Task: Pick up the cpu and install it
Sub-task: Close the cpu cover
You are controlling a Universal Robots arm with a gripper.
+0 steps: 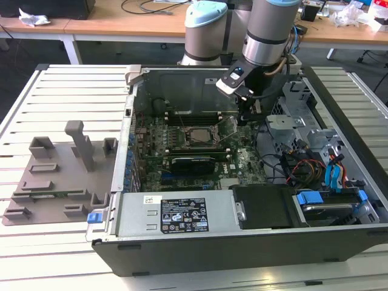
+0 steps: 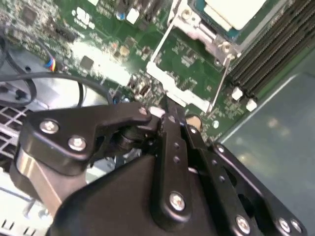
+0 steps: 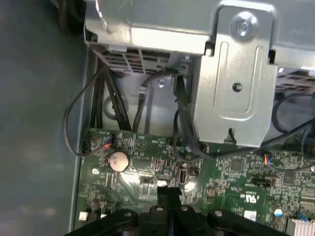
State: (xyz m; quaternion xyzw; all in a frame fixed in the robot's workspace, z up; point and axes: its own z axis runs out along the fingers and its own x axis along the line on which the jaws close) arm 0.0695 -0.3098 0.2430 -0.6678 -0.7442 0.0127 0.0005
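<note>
While the arm reaches down into the open computer case (image 1: 242, 254) on the slatted bench (image 1: 60, 91), its claw (image 1: 245, 115) hangs low over the green motherboard (image 3: 221, 172), fingers (image 3: 162, 196) pressed narrow together with nothing between them. The cpu (image 1: 195, 137) lies seated in its socket near the board's middle, pale silver top up, toward the exterior view's left of the claw and apart from it. In the second wrist view the fingertips sit just beside the socket's metal frame (image 2: 179, 91); whether they touch it is hard to tell.
</note>
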